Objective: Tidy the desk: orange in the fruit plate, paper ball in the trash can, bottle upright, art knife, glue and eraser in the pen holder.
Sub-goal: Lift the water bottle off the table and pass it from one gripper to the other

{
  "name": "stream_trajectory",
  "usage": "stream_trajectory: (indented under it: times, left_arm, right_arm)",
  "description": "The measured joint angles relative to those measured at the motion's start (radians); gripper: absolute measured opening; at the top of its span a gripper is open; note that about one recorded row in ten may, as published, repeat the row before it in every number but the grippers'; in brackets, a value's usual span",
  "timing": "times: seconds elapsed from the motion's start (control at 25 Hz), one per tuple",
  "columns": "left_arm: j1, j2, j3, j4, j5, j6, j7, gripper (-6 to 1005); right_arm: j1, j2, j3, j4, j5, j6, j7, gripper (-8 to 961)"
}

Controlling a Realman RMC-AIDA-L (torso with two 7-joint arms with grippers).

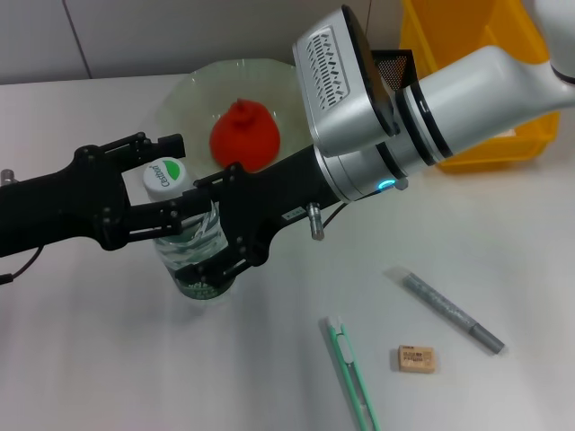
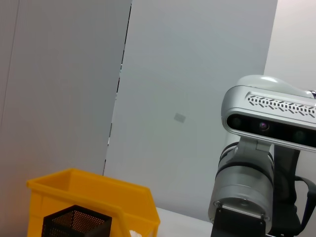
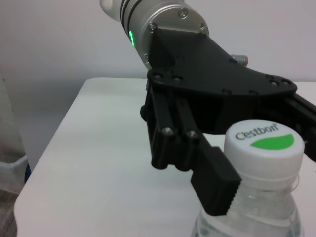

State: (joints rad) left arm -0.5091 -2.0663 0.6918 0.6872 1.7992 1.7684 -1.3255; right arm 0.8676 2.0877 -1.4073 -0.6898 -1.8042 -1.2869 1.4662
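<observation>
The red-orange lumpy orange (image 1: 244,135) already sits in the wide pale-green glass fruit plate (image 1: 184,99) at the far side of the white desk (image 1: 503,260), so that part looks done. The small clear plastic bottle (image 1: 193,251) with its white-and-green cap stands upright at the near left of the plate, with both black grippers around it: the left gripper (image 1: 175,175) reaches in from the left and is open around its neck just under the cap, while the right gripper (image 1: 220,238) spreads its fingers around the body lower down, and whether they press on it I cannot tell. Righting the bottle seems nearly finished, pending release. Still to go: the green art knife (image 1: 350,373), the grey glue pen (image 1: 452,312) and the small beige eraser (image 1: 416,359) lie on the near right, none yet in the black mesh pen holder (image 1: 397,65) beside the bright yellow trash can (image 1: 485,54) at the far right. The paper ball is not clearly visible.
</observation>
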Motion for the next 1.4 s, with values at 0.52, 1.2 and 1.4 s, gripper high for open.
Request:
stream_trajectory:
  times: [0.52, 1.2, 1.4]
  left_arm:
    - [0.011, 0.003, -0.012, -0.025, -0.023, 0.001, 0.003, 527]
    - [0.013, 0.003, -0.006, -0.026, -0.028, -0.012, -0.007, 450]
    - [0.011, 0.003, -0.005, -0.026, -0.024, -0.013, -0.009, 449]
  right_arm:
    - [-0.008, 0.000, -0.001, 0.006, 0.028, 0.001, -0.012, 788]
    - [-0.012, 0.000, -0.004, -0.010, 0.052, 0.010, -0.013, 788]
    - [-0.011, 0.000, -0.020, -0.020, 0.056, 0.012, -0.009, 788]
